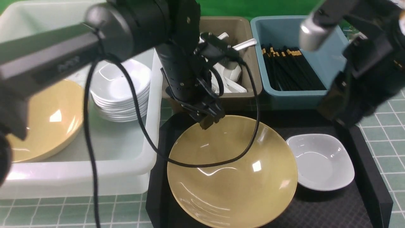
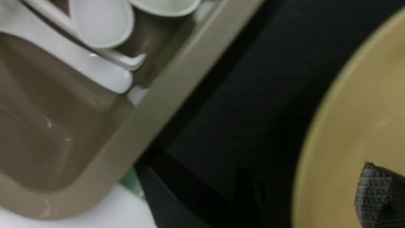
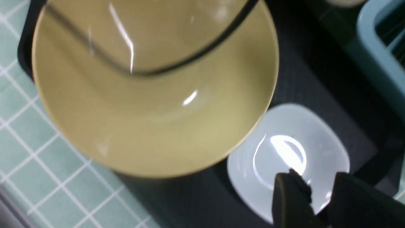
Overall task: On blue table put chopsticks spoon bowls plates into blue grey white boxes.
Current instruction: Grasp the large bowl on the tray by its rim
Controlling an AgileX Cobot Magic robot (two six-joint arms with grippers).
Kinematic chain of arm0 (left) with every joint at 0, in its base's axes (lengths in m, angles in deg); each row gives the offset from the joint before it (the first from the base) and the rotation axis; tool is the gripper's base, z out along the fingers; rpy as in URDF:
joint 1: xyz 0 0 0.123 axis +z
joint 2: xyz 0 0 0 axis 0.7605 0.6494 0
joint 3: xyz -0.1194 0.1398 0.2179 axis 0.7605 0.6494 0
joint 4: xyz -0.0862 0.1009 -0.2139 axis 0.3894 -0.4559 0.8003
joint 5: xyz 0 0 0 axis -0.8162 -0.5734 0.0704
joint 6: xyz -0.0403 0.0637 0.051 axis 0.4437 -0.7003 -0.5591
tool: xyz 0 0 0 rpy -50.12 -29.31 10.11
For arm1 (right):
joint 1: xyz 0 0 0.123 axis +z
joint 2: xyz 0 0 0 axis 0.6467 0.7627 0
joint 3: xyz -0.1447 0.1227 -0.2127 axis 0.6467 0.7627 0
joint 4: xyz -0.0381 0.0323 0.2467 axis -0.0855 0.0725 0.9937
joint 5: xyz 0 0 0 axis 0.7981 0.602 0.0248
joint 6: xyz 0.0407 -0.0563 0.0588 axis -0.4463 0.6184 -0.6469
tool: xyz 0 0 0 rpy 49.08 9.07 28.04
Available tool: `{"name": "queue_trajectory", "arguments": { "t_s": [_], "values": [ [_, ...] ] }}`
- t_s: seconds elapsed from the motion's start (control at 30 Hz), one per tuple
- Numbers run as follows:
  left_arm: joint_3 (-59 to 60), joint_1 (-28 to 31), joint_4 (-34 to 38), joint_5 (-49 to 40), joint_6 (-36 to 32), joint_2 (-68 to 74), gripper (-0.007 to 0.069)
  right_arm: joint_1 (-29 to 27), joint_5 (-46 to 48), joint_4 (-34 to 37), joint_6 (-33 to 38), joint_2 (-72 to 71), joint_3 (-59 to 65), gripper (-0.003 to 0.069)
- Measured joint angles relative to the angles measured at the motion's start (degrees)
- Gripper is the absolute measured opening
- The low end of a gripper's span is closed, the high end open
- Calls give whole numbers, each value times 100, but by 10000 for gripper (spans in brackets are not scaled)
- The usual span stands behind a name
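Jaws part above the tray point(image 1: 335, 209), a cable point(image 1: 207, 165) looping over the bowl point(image 1: 234, 190)

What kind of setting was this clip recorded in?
Probably a robot test station rather than a real kitchen: a green backdrop hangs behind the tubs, the dishes are sorted by kind, and two robot arms reach over the black tray.
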State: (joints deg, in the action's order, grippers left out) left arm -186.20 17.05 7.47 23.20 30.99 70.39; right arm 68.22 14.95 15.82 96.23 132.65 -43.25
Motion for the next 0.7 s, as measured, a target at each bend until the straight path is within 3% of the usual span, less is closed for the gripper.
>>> {"name": "queue_trajectory", "arguments": {
  "t_s": [0.13,0.37,0.47,0.57,0.6,0.63,0.67,0.7],
  "values": [
    [-33,0,-73,55,50,229,405,0,-134,-1,-7,-108,221,225],
    [-39,0,542,-51,85,510,391,0,-346,-1,-9,-108,228,228],
    [-43,-1,685,-220,85,605,332,0,-409,-1,37,-108,228,229],
    [-43,-1,655,-333,126,625,200,0,-416,5,163,-108,228,213],
    [-43,-1,655,-332,123,625,192,0,-416,5,163,-108,228,210],
    [-43,-1,696,-418,138,609,132,0,-416,5,224,-108,228,169],
    [-43,-1,696,-434,138,604,126,0,-416,5,233,-108,228,169],
    [-43,-1,833,-539,151,534,87,0,-416,5,268,-108,228,113]
  ]
}}
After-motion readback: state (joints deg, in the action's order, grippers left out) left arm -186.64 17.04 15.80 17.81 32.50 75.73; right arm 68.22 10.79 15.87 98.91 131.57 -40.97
